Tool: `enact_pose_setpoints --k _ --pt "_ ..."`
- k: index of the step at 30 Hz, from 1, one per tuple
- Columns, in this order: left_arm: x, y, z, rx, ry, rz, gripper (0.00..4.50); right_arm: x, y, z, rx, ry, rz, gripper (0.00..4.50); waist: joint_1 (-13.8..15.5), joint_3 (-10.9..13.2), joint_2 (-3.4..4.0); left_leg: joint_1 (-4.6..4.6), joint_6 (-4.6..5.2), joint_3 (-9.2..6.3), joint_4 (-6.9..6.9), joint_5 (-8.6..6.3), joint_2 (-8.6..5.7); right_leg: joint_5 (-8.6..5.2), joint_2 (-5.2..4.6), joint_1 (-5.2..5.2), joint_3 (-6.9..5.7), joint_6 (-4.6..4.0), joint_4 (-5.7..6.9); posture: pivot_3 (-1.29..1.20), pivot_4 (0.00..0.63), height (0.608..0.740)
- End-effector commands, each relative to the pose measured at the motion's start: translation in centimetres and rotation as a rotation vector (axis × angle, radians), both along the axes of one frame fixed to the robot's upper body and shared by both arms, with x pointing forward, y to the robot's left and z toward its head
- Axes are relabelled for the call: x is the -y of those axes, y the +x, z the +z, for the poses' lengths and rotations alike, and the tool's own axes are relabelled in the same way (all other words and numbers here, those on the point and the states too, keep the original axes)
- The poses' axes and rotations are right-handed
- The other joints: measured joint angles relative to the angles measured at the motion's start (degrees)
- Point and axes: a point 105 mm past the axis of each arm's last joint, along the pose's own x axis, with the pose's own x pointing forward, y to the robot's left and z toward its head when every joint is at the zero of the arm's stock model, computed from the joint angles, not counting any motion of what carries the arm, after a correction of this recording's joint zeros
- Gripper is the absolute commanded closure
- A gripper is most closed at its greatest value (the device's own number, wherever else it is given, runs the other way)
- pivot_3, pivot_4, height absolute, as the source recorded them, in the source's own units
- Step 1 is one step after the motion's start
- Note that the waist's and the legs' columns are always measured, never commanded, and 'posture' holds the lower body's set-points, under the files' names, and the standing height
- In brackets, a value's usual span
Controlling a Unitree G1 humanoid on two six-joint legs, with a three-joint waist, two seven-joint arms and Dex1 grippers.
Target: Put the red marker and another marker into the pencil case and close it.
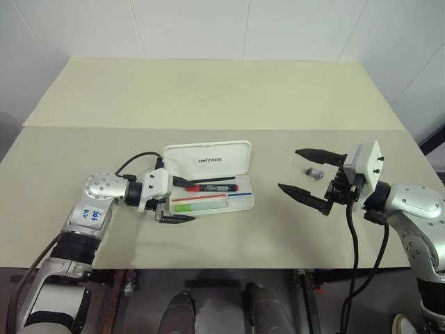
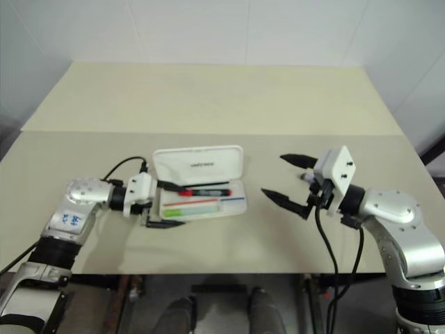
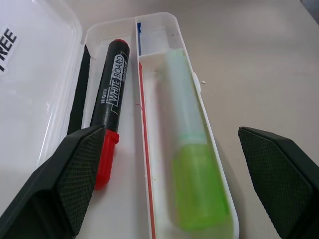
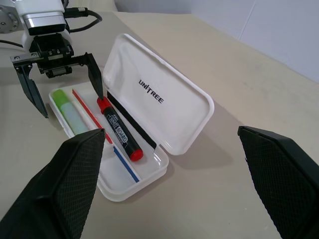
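Pencil case (image 1: 208, 161) located open near the middle of the surface (image 1: 208, 90), lid raised toward the far edge. Red marker (image 1: 212, 187) and green marker (image 1: 200, 204) seated side by side in the tray, red one nearer the lid. Left gripper (image 1: 175, 200) positioned wide open at the case's left end, gripping nothing; right gripper (image 1: 308, 175) held wide open and empty toward the right edge, beside a small grey object (image 1: 314, 172).

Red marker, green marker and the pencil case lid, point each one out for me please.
red marker (image 3: 110, 94): left wrist view, on the black barrel's label.
green marker (image 3: 199, 191): left wrist view, on its lime-green end.
pencil case lid (image 4: 164, 107): right wrist view, beside the lettering.
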Motion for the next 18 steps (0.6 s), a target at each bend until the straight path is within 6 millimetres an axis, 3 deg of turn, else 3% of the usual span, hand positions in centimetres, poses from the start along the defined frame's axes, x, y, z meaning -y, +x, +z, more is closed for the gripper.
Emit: enact_pose_setpoints --k 1,9,18 --pt "0.2 0.4 1.9 0.074 -0.056 0.003 0.03 -0.1 -0.1 0.9 0.038 0.010 0.009 0.00 0.0 0.0 0.00 0.00 0.00 0.00 0.00 0.00 0.00 0.00 0.00 0.00 0.00 0.01 0.00 0.00 0.150 0.740" --pt "0.6 1.0 3.9 0.132 -0.150 0.055 0.03 -0.3 0.0 0.8 0.033 0.013 0.015 0.00 0.0 0.0 0.00 0.01 0.00 -0.01 0.03 0.00 0.00 0.07 0.00 0.00 0.00 0.12 0.05 0.00 0.150 0.740" --pt "-0.3 1.2 2.4 0.132 -0.071 0.080 0.03 -0.3 0.0 1.0 0.035 0.014 0.022 0.00 0.0 0.0 0.00 0.02 0.00 -0.01 0.03 0.00 0.00 0.06 0.01 0.00 0.00 0.12 0.05 0.00 0.150 0.740"
